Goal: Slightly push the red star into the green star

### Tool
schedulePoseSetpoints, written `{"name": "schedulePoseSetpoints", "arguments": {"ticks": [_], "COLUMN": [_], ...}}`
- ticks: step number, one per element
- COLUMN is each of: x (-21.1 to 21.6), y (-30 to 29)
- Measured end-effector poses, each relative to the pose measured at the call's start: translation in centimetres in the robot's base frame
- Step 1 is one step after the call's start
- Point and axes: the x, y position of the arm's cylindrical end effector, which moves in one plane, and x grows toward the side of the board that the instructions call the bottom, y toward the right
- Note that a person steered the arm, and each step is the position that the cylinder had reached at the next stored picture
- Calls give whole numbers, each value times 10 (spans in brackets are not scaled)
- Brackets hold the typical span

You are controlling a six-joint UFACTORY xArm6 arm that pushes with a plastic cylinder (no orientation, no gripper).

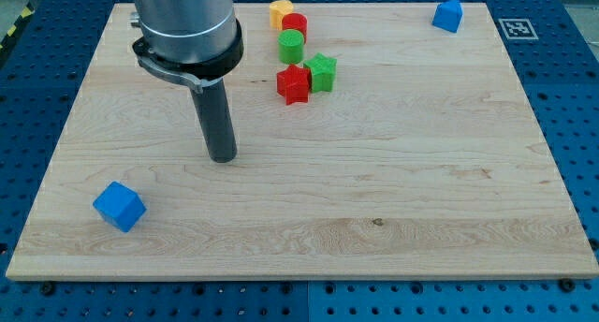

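The small red star-shaped block already touches the green star-shaped block at its upper right. My tip, holding nothing, stands well left and below. Likely light, rigid, slippery; push its left face.

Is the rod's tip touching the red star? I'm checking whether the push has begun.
No: my tip rests on bare board well to the view's left of the red star, which sits against the green star.
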Motion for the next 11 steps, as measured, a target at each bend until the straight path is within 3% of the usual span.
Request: {"name": "schedulePoseSetpoints", "arguments": {"ticks": [8, 11], "x": [0, -11], "y": [23, 62]}}
